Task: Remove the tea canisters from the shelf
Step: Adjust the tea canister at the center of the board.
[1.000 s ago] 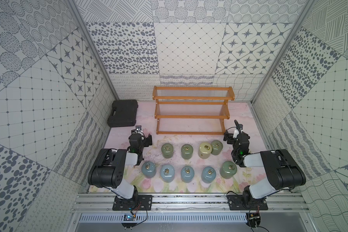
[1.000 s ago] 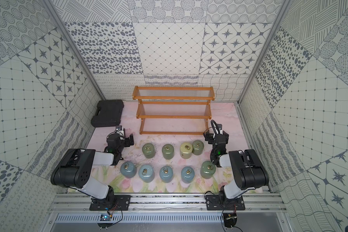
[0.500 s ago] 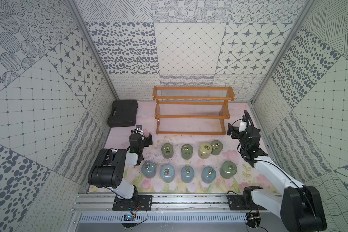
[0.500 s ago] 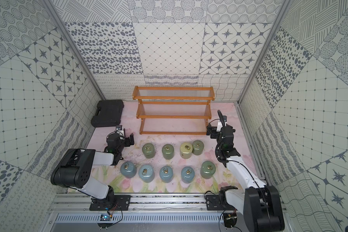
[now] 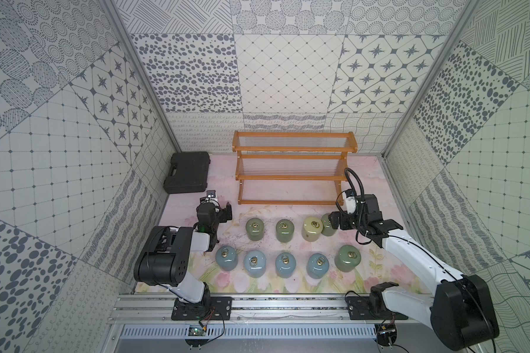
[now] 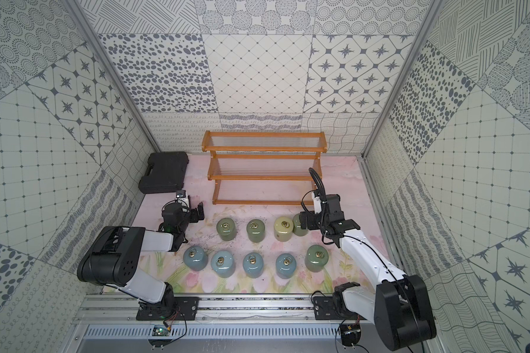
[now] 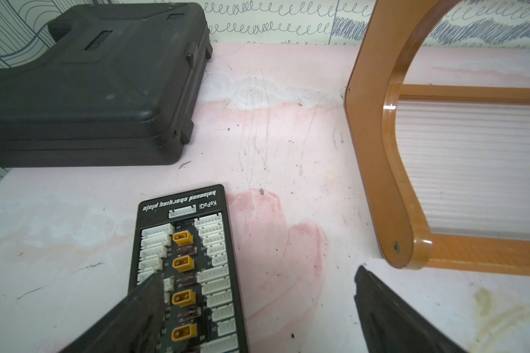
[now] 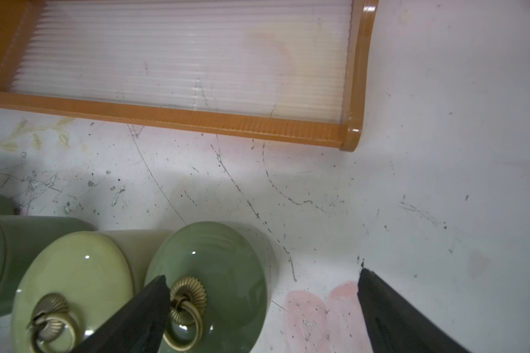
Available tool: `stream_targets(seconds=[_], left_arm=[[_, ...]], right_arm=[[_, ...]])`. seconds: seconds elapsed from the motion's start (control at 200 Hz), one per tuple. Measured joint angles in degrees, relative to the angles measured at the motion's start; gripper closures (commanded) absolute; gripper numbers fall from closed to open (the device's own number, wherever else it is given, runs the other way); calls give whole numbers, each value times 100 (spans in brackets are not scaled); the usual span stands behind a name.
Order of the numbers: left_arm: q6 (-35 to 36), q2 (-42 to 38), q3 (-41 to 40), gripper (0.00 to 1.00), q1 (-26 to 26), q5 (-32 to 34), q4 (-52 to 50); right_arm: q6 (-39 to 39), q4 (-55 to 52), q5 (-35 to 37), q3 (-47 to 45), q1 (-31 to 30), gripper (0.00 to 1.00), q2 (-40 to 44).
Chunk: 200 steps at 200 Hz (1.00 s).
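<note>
The shelf (image 5: 294,175), an orange-brown three-tier stepped rack with clear rod slats, is standing upright. All nine tea canisters (image 5: 284,229) are sitting upright off it, in two rows in front of its lowest tier (glossy, with domed lids and brass ring pulls). In the row nearer the shelf, three sage green ones are standing with the cream canister (image 5: 312,228), one just beside it. Farther from the shelf, four light blue canisters (image 5: 254,263) are lining up, a fourth sage green canister (image 5: 348,258) ending the row.
</note>
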<state>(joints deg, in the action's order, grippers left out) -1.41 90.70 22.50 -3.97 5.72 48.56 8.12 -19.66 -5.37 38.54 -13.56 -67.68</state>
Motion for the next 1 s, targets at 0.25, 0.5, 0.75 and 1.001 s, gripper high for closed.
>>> stream_targets(seconds=[0.25, 0.5, 0.75, 1.001], left_arm=[[0, 0, 0, 0, 0, -26, 2], [0, 0, 0, 0, 4, -37, 4], [0, 0, 0, 0, 4, -37, 4], [0, 0, 0, 0, 7, -37, 4]], right_arm=[[48, -326, -52, 323, -26, 1, -302], [79, -752, 197, 411, -61, 3, -229], [155, -1019, 428, 417, 9, 1, -83], [186, -754, 702, 341, 291, 1, 282]])
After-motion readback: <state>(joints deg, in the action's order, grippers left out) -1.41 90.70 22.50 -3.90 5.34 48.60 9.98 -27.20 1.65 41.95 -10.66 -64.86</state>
